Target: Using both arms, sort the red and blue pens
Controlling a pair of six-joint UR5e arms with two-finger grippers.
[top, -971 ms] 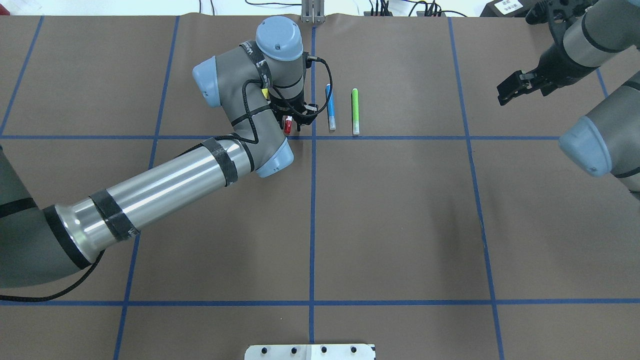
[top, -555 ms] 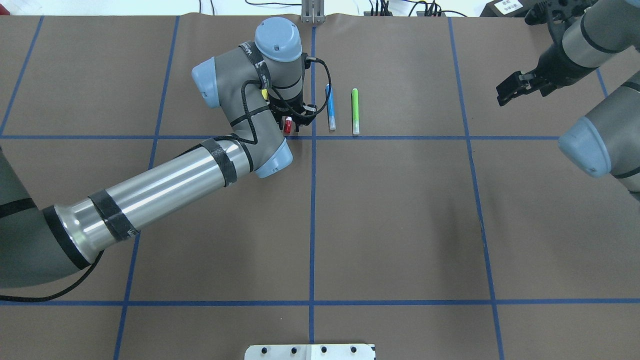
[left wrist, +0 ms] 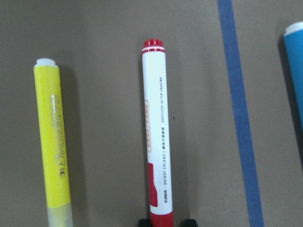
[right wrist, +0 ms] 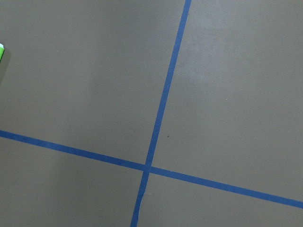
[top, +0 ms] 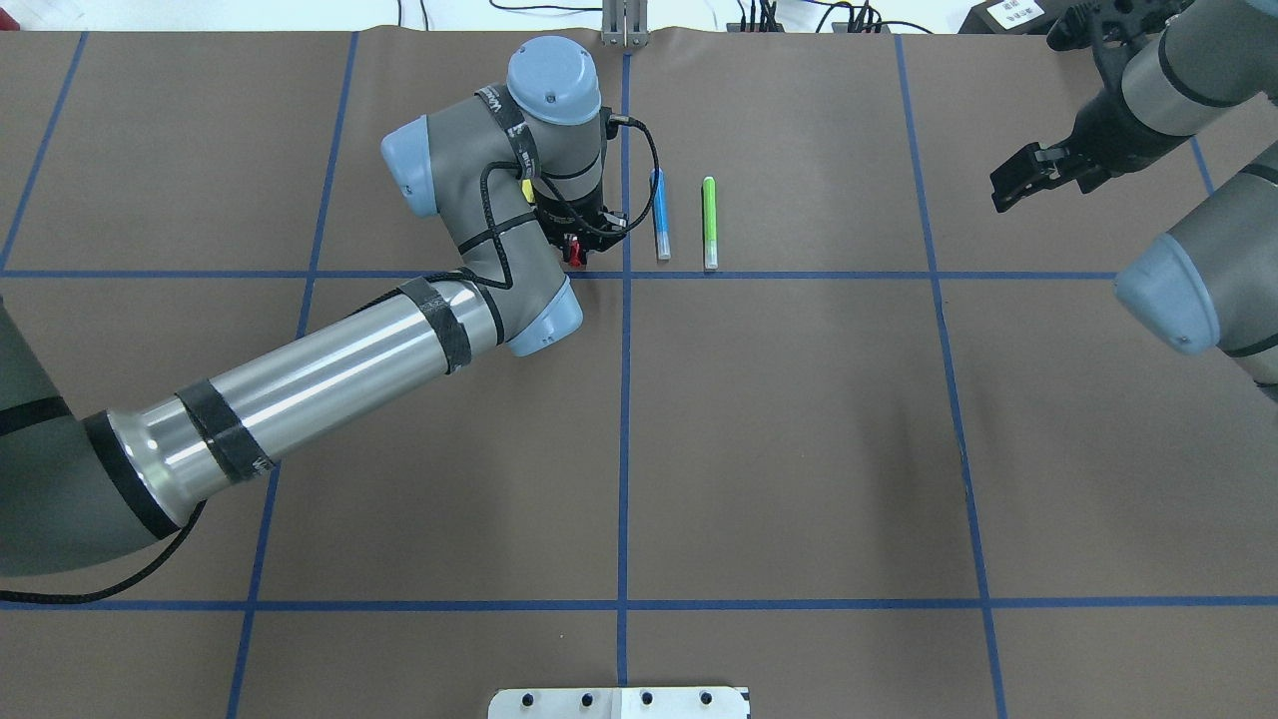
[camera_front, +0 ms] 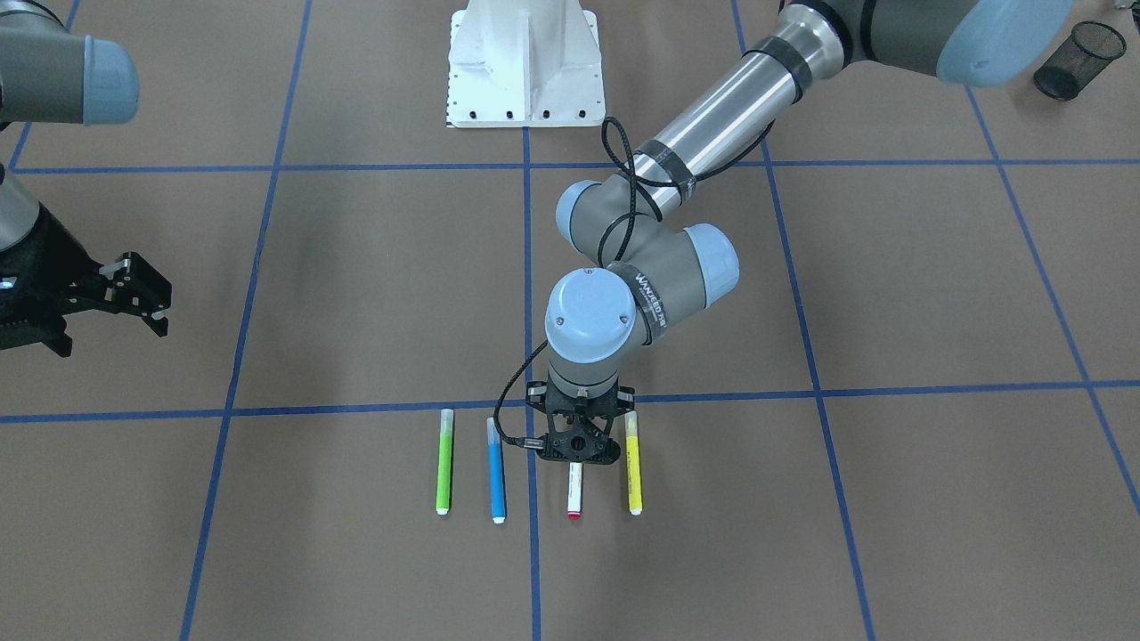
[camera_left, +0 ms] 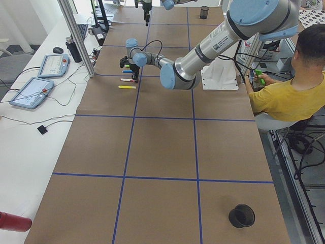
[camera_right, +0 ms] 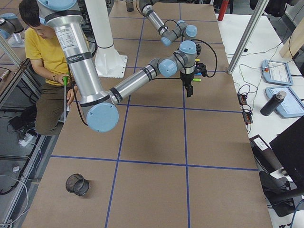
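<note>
The red pen [left wrist: 158, 142], white-barrelled with a red cap, lies flat on the brown table between a yellow marker [left wrist: 54, 151] and the blue pen [left wrist: 296, 71]. My left gripper [camera_front: 575, 456] points straight down over the red pen's cap end [top: 574, 255], low at the table. Its two black fingertips [left wrist: 144, 222] stand either side of the cap with a little gap, so it is open around the pen. The pen's far end [camera_front: 574, 494] sticks out past the gripper. The blue pen [top: 659, 215] lies just right of it. My right gripper [top: 1013, 185] hovers open and empty at the far right.
A lime green marker [top: 709, 220] lies parallel beside the blue pen. The yellow marker [camera_front: 633, 472] is close on the left gripper's other side. A black mesh cup [camera_front: 1078, 58] stands near the robot's left corner. A white pedestal [camera_front: 524, 62] is at the robot's edge. A person [camera_left: 284, 96] sits beside the table.
My left gripper has narrowed around the red pen, hiding more of its red cap in the overhead view. The right gripper has barely shifted. The pens have not moved.
</note>
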